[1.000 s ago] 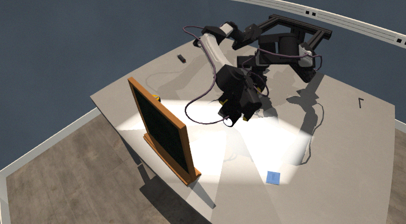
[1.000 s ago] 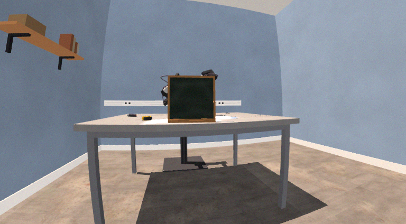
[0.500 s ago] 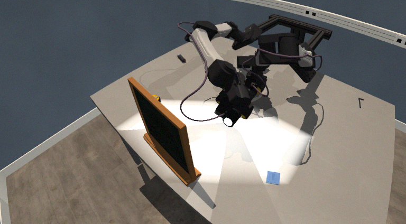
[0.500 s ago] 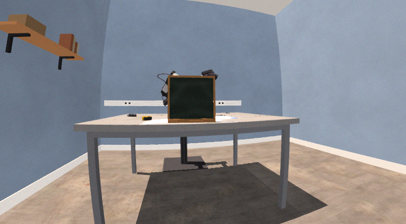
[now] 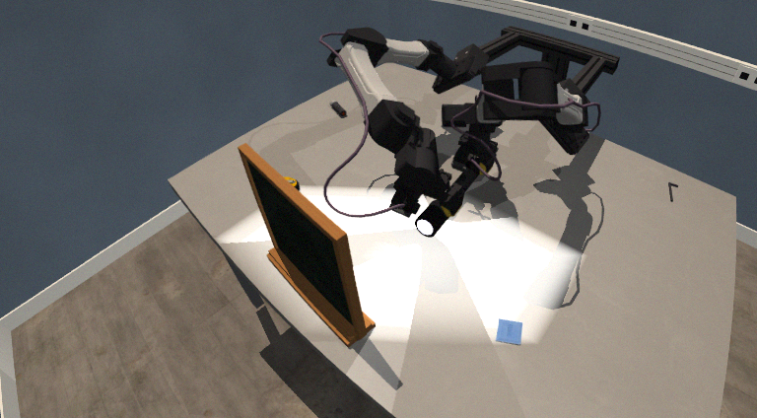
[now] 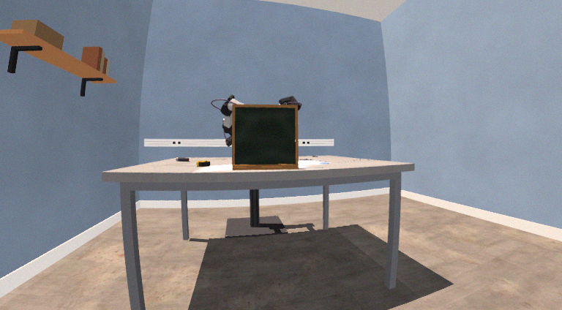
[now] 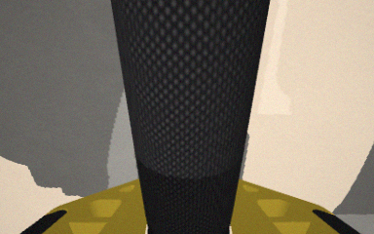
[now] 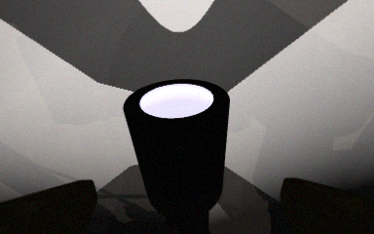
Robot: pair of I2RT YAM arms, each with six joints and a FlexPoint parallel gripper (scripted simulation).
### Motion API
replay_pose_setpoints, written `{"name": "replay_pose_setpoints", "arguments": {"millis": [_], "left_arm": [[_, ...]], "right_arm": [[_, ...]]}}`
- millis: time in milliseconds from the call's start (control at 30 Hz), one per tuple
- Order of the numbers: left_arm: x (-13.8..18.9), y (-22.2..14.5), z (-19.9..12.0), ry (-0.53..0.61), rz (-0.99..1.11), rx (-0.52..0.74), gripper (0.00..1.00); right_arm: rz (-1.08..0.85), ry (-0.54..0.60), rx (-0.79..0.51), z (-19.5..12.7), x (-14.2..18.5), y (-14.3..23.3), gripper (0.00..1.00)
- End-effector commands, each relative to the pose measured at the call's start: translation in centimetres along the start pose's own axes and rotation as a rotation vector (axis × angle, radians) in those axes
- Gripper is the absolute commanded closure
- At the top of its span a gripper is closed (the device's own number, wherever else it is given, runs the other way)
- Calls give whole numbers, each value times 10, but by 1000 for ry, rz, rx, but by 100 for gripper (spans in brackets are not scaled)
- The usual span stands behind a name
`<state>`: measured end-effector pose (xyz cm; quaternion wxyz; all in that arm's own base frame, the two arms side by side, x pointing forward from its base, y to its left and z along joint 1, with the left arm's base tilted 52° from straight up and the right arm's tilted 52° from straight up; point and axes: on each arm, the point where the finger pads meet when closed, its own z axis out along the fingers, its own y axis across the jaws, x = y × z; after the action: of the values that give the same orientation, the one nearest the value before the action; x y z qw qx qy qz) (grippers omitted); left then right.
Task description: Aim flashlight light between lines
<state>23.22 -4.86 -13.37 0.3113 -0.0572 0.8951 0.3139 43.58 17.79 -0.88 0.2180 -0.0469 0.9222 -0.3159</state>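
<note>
A small mark on the blue square (image 5: 509,331), at the lower right of the top view, is too faint to read. The board (image 5: 304,241) (image 6: 265,136) stands upright on its wooden foot, left of centre in the top view and mid-frame in the exterior one. Both views show its dark back; the side toward the arms is hidden, so I cannot tell where the light sits against the lines.

The flashlight (image 5: 428,222) (image 7: 189,97) (image 8: 177,151) is lit and tilted, near the centre of the top view — the left gripper (image 5: 481,169) (image 7: 188,187) is clenched on its textured barrel, yellow pads against both sides. The right gripper (image 5: 427,204) (image 8: 188,186) is spread wide, with the flashlight's head between its fingers but apart from them. Its wrist view is dark, the fingers cut off at the lower corners.

At the upper left of the top view's table (image 5: 642,279) (image 6: 257,172), a yellow-and-black item (image 5: 292,182) (image 6: 203,163) is mostly hidden behind the board — the exterior view shows it whole. Both grippers are hidden there.
</note>
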Motion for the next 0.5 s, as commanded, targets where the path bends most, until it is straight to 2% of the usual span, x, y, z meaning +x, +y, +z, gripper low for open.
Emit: {"name": "replay_pose_setpoints", "arguments": {"millis": [0,33,100,133,167,367,467], "left_arm": [[-2,-1,2,-6,15,-7,70],[-2,-1,2,-6,15,-7,70],[-2,-1,2,-6,15,-7,70],[-2,-1,2,-6,15,-7,70],[-2,-1,2,-6,15,-7,70],[-2,-1,2,-6,15,-7,70],[-2,-1,2,-6,15,-7,70]], "right_arm": [[12,-106,-177,-15,-27,-1,0],[-26,-89,-151,-19,-11,17,0],[-26,-89,-151,-19,-11,17,0],[15,-71,-125,-11,-16,-5,0],[15,-74,-133,-11,-17,-7,0],[-34,-180,-286,-25,-24,-4,0],[-31,-173,-287,-22,-18,-13,0]]}}
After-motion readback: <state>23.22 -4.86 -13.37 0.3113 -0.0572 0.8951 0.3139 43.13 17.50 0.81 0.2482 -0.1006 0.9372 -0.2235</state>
